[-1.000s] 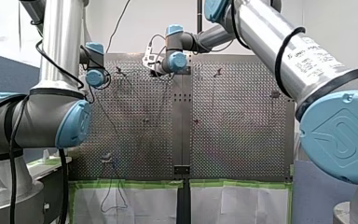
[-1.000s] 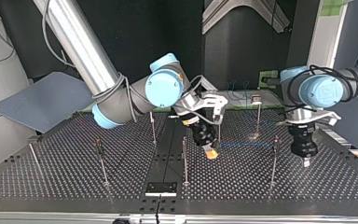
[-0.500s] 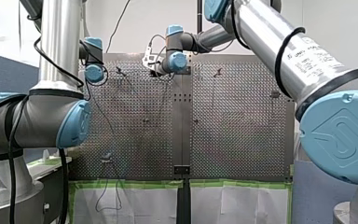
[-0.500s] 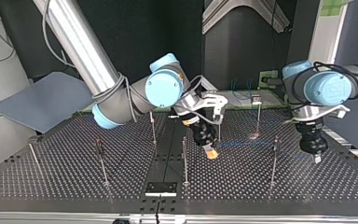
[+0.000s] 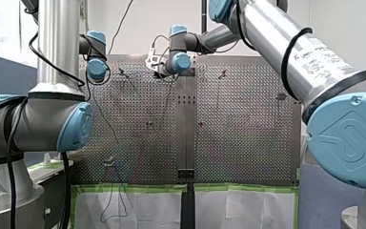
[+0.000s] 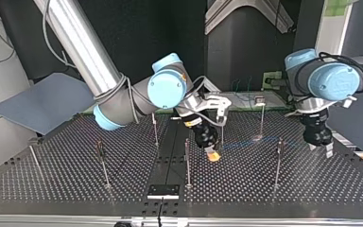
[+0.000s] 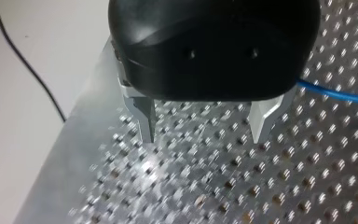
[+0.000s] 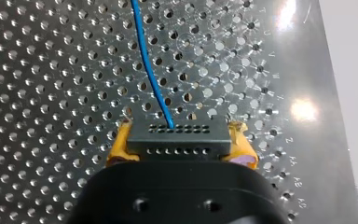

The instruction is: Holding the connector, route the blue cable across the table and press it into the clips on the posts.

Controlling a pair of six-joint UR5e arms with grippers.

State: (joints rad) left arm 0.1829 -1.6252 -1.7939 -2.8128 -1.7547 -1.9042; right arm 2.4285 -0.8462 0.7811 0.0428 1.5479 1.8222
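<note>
Right gripper [image 8: 181, 145]: you see its yellow pads [image 8: 117, 144] clamped on the black connector [image 8: 177, 133], low over the perforated surface [image 8: 51, 70].
Connector: held between the pads. The blue cable [image 8: 150, 70] leaves its front face and runs ahead across the surface.
Left gripper [image 7: 205, 123]: its metal fingers [image 7: 144, 116] stand apart above the surface, near its edge.
Cable at left gripper: passes just beside one finger, outside the gap.
Posts [image 6: 187, 163]: upright on the surface. In the top view you find one just beside the right gripper.
</note>
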